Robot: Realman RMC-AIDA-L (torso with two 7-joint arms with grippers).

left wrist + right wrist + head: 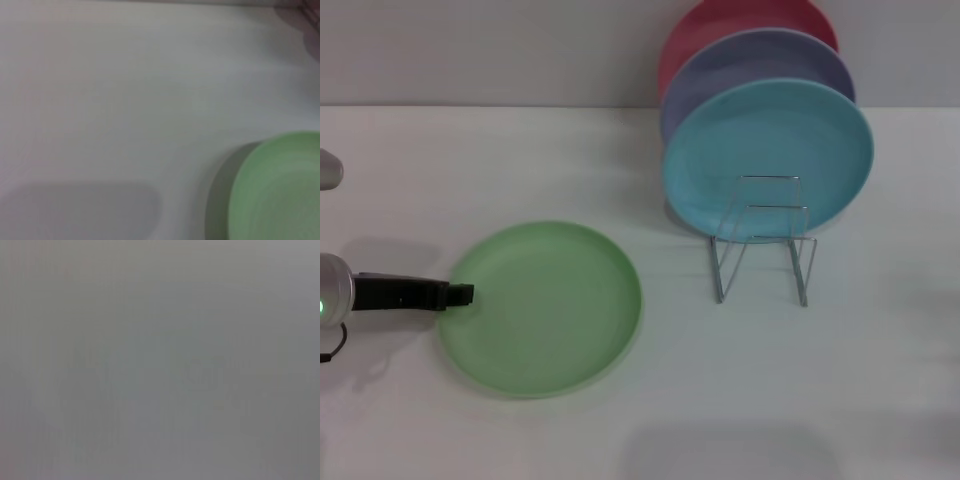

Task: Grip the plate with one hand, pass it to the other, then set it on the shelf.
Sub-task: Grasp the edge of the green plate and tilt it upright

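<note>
From the head camera, the light green plate (540,308) lies flat on the white table (880,380), face up; being round, it has no long axis. The left gripper (463,294) reaches its left rim, grip unclear. Behind the wire rack (765,240) leans a turquoise plate (767,160). The left wrist camera shows the plate's (280,190) edge. The right wrist camera shows only grey.

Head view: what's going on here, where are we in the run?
Early stage. The left gripper sits at the left edge of the light green plate, which lies flat on the white table; nothing is lifted yet. Whether the gripper already pinches the rim cannot be told. The right gripper is out of view. The wire rack already holds a turquoise plate, a lavender plate and a red plate behind it, with its front slots free.
</note>
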